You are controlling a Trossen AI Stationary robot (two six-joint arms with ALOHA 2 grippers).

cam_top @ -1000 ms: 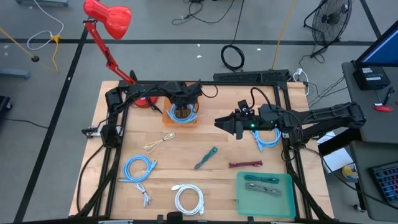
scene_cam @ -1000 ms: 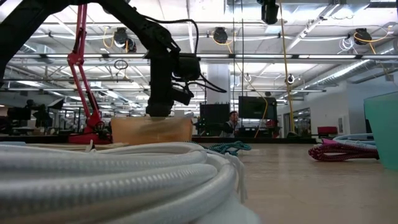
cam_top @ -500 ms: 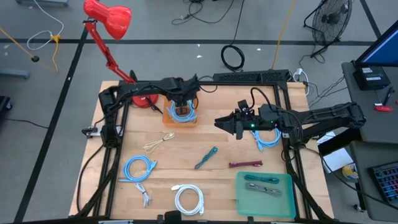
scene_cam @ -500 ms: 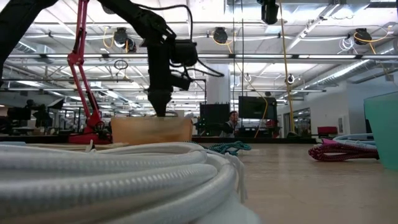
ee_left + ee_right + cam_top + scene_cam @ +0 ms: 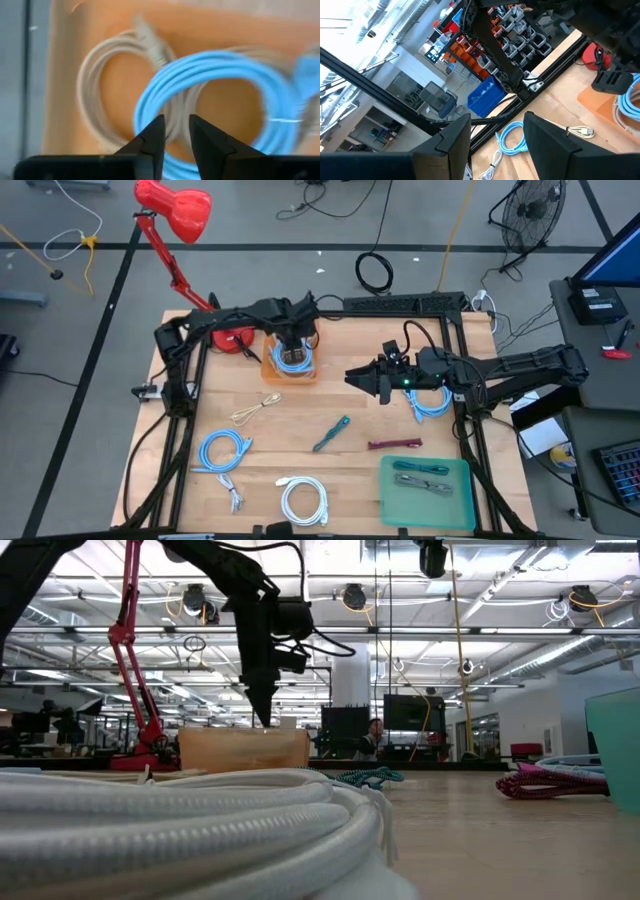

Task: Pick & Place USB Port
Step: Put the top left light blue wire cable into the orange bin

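An orange bin [image 5: 272, 366] stands at the table's far middle. In it lie a blue coiled cable [image 5: 220, 100] and a pale grey coiled cable [image 5: 100, 80], the blue one on top. My left gripper [image 5: 176, 135] hangs just above the bin [image 5: 243, 750], pointing steeply down. Its fingers stand a narrow gap apart with nothing between them. My right gripper [image 5: 355, 377] hovers level above the table's right middle. It is open and empty in the right wrist view [image 5: 495, 142].
Loose cables lie about the table: blue [image 5: 222, 450], white [image 5: 303, 500], beige [image 5: 255, 408], teal [image 5: 330, 433], maroon [image 5: 395, 444], and another blue one [image 5: 432, 402] under the right arm. A green tray [image 5: 425, 490] sits near right. A red lamp [image 5: 175, 210] stands far left.
My left gripper has risen out of the orange bin and turned a little about its wrist. It now hangs above the rim. The blue coil, partly covered by the gripper a second ago, is still partly covered in the bin.
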